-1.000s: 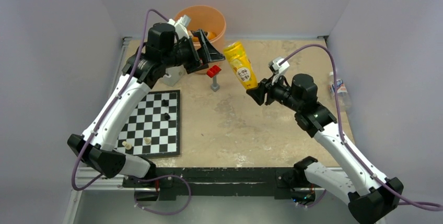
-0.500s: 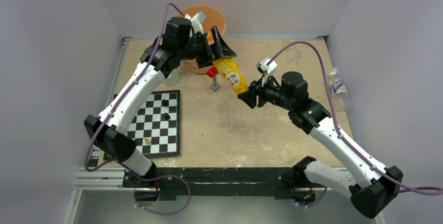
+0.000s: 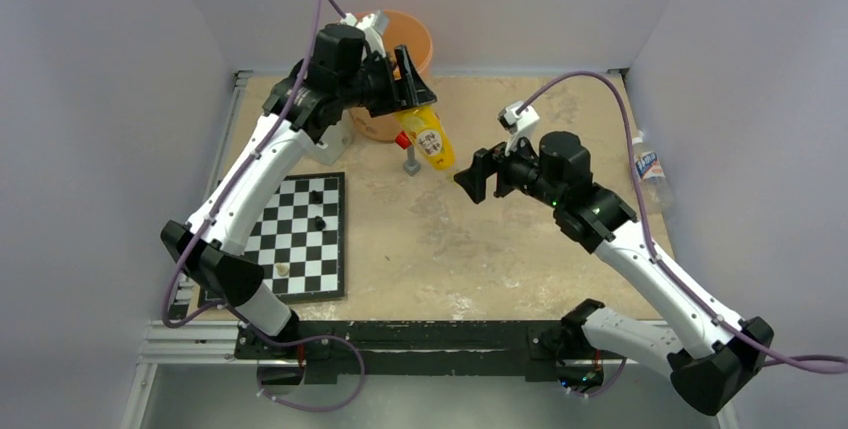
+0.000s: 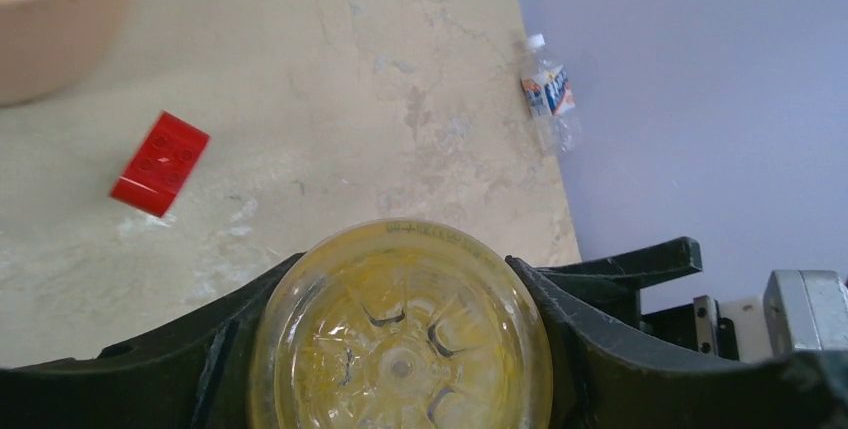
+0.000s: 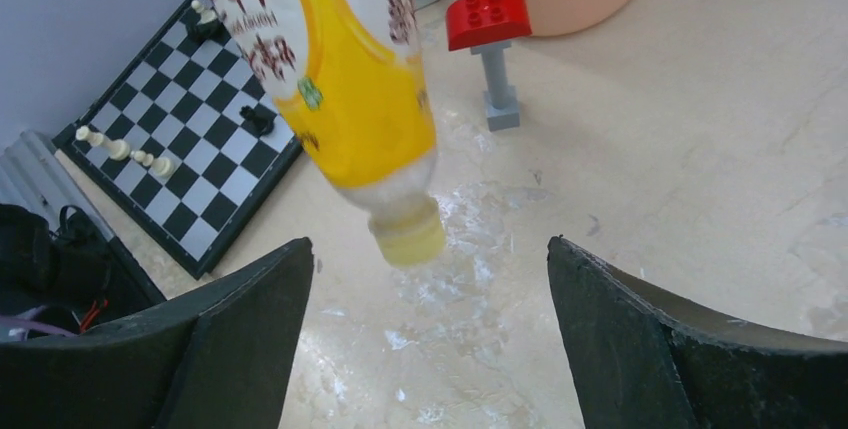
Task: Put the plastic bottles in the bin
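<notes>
Right jaws newly wide; bottle (image 3: 428,141) in left jaws

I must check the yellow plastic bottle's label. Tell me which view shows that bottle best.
Right wrist: the yellow plastic bottle hangs close up, its printed label and cap plain to see, though the top is cut off. Left wrist shows only its round base. Top external shows it small, its upper end hidden in the left claw.

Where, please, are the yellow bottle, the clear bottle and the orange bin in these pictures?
yellow bottle (image 3: 432,142), top external view, on its label.
clear bottle (image 4: 547,92), left wrist view, on its label.
orange bin (image 4: 50,29), left wrist view, on its outer wall.
</notes>
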Motion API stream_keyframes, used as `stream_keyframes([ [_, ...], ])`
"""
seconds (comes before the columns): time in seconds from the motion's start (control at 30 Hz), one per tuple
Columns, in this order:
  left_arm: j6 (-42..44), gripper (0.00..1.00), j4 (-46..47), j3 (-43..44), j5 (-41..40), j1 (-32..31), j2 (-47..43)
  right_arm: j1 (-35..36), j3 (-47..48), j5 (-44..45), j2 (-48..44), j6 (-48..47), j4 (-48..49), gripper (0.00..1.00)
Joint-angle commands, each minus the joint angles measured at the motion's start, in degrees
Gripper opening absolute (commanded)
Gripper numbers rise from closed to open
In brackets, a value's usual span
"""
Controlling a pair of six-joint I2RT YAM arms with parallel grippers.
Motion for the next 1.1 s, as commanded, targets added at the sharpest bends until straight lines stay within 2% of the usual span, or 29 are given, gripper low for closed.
stream_keyframes([
  [0.0,9.58,0.07,-3.45,11.95,-10.33,0.17,-1.26,0.01,4.94,6.97,-6.07,-0.27,-0.68,0.91],
  [0.07,12.15,0.00,-5.73,18.21,-12.80,0.54,0.87,-0.03,6.62,8.11,-7.64,-1.65,-1.24,0.92],
  [0.2,17.13,0.00,-7.96,32.70,-18.93,2.04,6.34,-0.03,10.20,14.36,-8.78,-3.47,-3.52,0.93],
  [0.27,19.22,0.00,-5.19,35.38,-22.87,3.20,7.31,-0.12,10.66,17.49,-9.13,-3.73,-4.04,0.94],
  [0.3,21.29,0.00,-2.04,35.11,-25.88,3.53,7.11,-0.06,10.58,18.71,-9.30,-3.82,-4.05,0.94],
  [0.37,25.72,0.00,8.39,29.22,-33.10,3.70,6.48,-0.12,10.12,20.22,-9.65,-3.78,-3.84,0.95],
  [0.47,28.06,0.00,18.23,26.94,-36.60,4.69,8.78,-0.06,9.93,21.39,-9.30,-4.02,-4.26,0.96],
  [0.57,29.99,0.00,20.24,29.62,-39.00,5.11,13.52,-0.07,9.78,23.08,-9.02,-3.98,-4.98,0.96],
  [0.67,31.95,0.00,17.78,34.76,-42.11,5.33,19.55,-0.10,9.59,25.51,-9.08,-3.86,-5.65,0.97],
  [0.77,31.29,0.00,17.53,33.73,-43.67,6.02,22.19,-0.18,9.03,29.62,-9.34,-3.75,-5.75,0.97],
  [0.8,30.85,0.14,17.62,32.82,-44.20,6.23,22.53,-0.29,8.76,31.22,-9.24,-3.60,-5.83,0.97],
  [0.83,30.71,0.38,16.58,32.69,-44.43,6.31,22.97,-0.56,8.85,32.37,-8.97,-3.98,-6.27,0.98],
  [0.87,30.90,0.69,13.50,34.24,-43.71,6.21,23.55,-1.31,9.23,32.99,-8.29,-4.81,-7.25,0.98],
  [0.9,30.54,0.94,10.27,36.01,-41.65,6.19,23.75,-2.15,9.75,33.99,-7.40,-5.63,-8.29,0.98],
  [0.93,30.04,0.99,8.07,37.11,-38.79,6.18,22.98,-3.50,9.99,34.53,-6.62,-6.96,-8.90,0.98],
  [1.07,28.96,1.00,5.61,33.91,-32.77,5.24,16.41,-12.40,9.02,31.66,-4.06,-10.60,-8.83,0.98],
])
